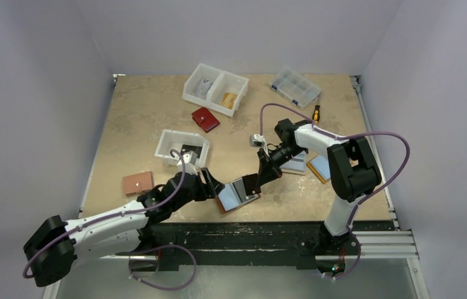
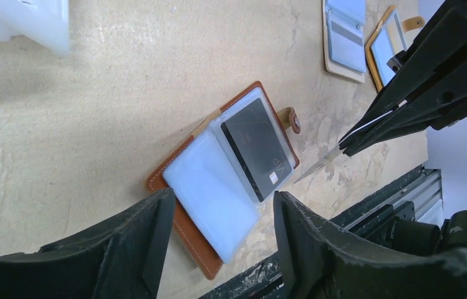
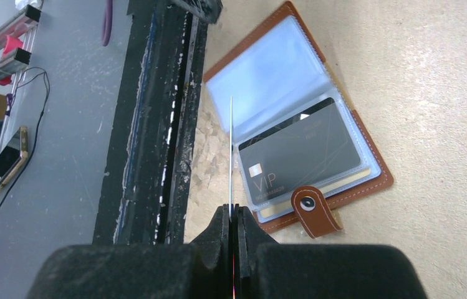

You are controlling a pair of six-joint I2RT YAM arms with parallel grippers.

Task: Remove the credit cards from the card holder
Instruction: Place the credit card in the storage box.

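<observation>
Across the table (image 1: 156, 112): divided white bin (image 1: 215, 88) at 12 o'clock, small white bin (image 1: 182, 147) at 9, open holders (image 1: 320, 168) at 3, red wallet (image 1: 205, 119) at 11. The card holder (image 1: 238, 194) lies open at 6, with a dark card (image 3: 302, 156) in its clear sleeve. Left gripper (image 2: 223, 205) enters from 8 o'clock, jaws wide at the holder's left end. Right gripper (image 3: 232, 208) angles down from 2 o'clock, pinching a credit card (image 3: 231, 143) edge-on.

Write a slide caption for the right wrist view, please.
Right claw pinches one card edge-on; another sits in the card holder.
</observation>
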